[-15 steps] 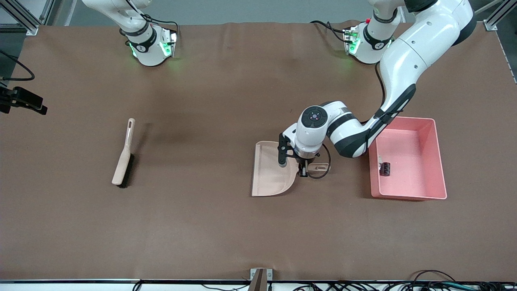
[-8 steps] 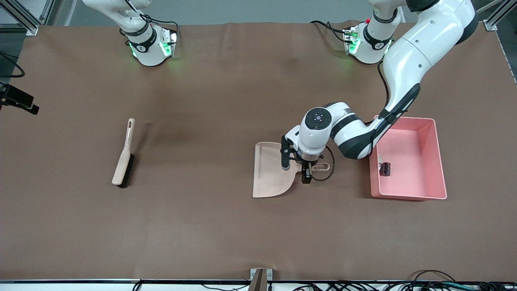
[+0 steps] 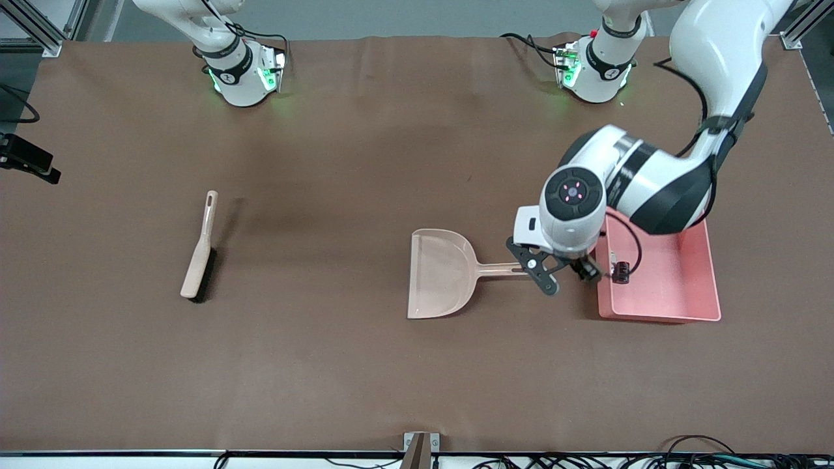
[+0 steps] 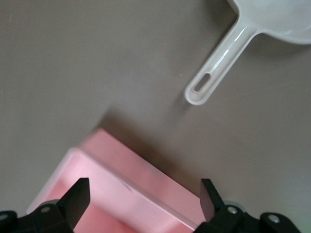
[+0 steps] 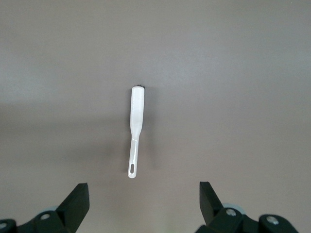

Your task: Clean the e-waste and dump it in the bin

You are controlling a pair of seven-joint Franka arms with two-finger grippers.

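Note:
The pink bin (image 3: 690,293) stands toward the left arm's end of the table. A dark maroon-black block (image 3: 623,271) lies in it by the wall nearest the dustpan; I cannot make out the white part. My left gripper (image 3: 568,277) is open and empty, up in the air over that wall of the bin (image 4: 126,194). In the left wrist view the left gripper (image 4: 143,189) straddles the rim. My right gripper (image 5: 143,191) is open and empty, high over the brush (image 5: 136,121), and it shows at the left edge of the front view.
The beige dustpan (image 3: 440,273) lies flat beside the bin, its handle (image 4: 218,68) pointing at the bin. The beige brush (image 3: 197,260) lies toward the right arm's end of the table. My black right gripper (image 3: 26,159) juts in at that end's edge.
My left gripper has left the dustpan's handle, risen and moved over the bin's near wall. The dustpan now lies with its whole handle showing. The brush has not moved.

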